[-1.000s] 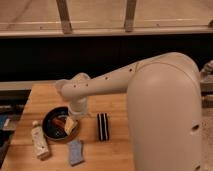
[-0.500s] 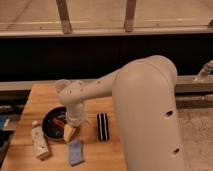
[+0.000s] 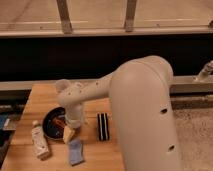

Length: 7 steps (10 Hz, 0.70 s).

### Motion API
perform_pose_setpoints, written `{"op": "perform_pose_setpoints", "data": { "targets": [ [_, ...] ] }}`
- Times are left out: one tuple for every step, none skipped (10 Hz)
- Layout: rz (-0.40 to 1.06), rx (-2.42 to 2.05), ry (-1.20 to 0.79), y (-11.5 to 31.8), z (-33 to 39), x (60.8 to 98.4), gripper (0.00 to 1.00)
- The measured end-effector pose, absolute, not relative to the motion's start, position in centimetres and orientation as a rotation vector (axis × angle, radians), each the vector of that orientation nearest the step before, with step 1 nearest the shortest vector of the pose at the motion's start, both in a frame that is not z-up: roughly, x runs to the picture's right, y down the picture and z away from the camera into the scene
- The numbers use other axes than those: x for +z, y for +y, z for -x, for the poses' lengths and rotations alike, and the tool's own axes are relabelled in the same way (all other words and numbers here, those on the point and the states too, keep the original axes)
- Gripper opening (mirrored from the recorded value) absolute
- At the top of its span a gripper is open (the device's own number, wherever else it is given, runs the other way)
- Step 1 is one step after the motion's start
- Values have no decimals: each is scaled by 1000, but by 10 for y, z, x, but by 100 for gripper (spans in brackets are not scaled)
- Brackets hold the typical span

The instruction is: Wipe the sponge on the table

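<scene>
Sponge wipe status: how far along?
Done: nothing; the sponge lies free on the table. In hand: the gripper hangs beside the black pan, close to the sponge, fingers open, holding nothing. Left: grasp the sponge, wipe the table.

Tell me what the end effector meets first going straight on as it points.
Probably the table, beside the black pan: the end effector points down there. The sponge lies apart, nearer the camera. Depth is unclear; the pan's rim may come first.
</scene>
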<state>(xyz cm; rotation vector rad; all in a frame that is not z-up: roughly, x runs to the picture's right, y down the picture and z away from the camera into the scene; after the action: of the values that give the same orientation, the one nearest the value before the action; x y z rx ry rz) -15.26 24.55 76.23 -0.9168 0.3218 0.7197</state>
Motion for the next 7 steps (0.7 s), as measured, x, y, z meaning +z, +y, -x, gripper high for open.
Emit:
{"op": "perform_pose_setpoints", "data": {
  "targets": [
    [917, 732, 327, 250, 148, 763, 80],
    [917, 745, 326, 254, 145, 761, 80],
    [917, 747, 325, 258, 145, 760, 80],
    [918, 757, 326, 262, 144, 758, 80],
    [920, 765, 333, 266, 142, 757, 80],
    [924, 770, 333, 270, 144, 758, 80],
    [929, 767, 338, 275, 147, 759, 80]
  ]
}}
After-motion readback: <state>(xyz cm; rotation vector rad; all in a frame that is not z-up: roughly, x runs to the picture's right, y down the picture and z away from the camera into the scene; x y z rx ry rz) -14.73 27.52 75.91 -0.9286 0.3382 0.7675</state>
